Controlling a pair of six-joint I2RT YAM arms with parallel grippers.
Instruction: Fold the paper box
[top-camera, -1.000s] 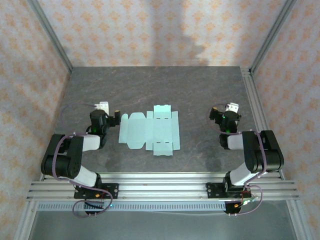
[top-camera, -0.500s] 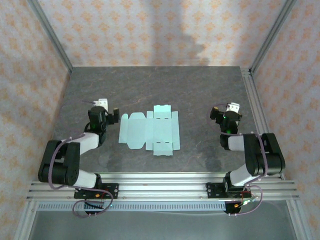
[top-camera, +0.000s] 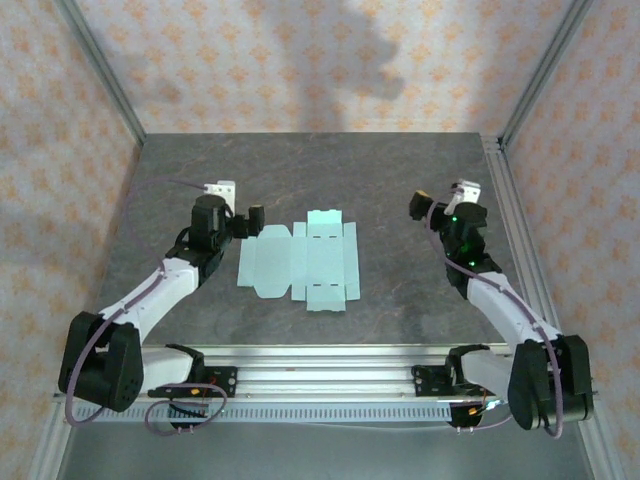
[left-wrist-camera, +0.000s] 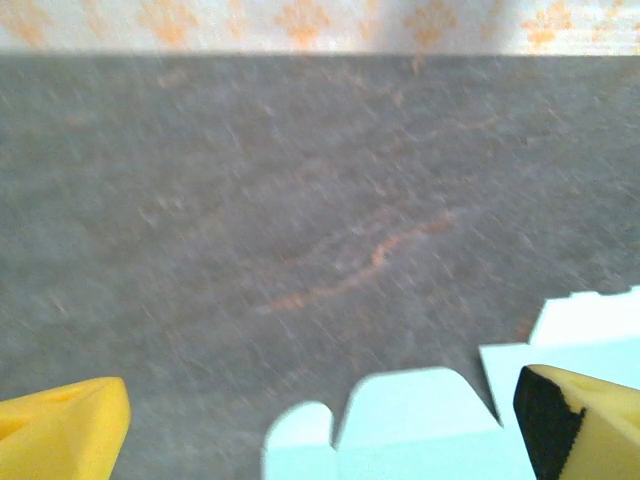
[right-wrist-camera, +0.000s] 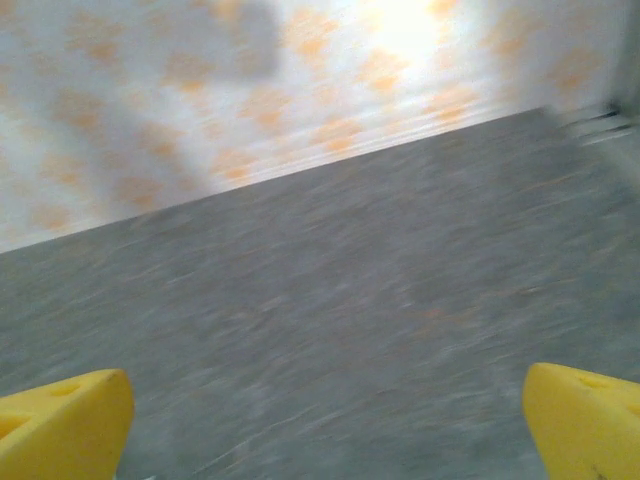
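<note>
Zero folding done yet: just hovering either side of the flat paper box (top-camera: 310, 262), left pincer (top-camera: 250, 222) and right pincer (top-camera: 428, 206) both gaping wide, gripping nothing.

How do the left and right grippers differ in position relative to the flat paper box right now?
1. The left gripper is at the left tabbed edge of the paper box; the right gripper is well apart from its right edge.
2. In the left wrist view, the sheet's tabs lie between the left gripper's fingers; the right gripper's fingers frame bare table and the wall.
Shared: both are open and hold nothing.
</note>
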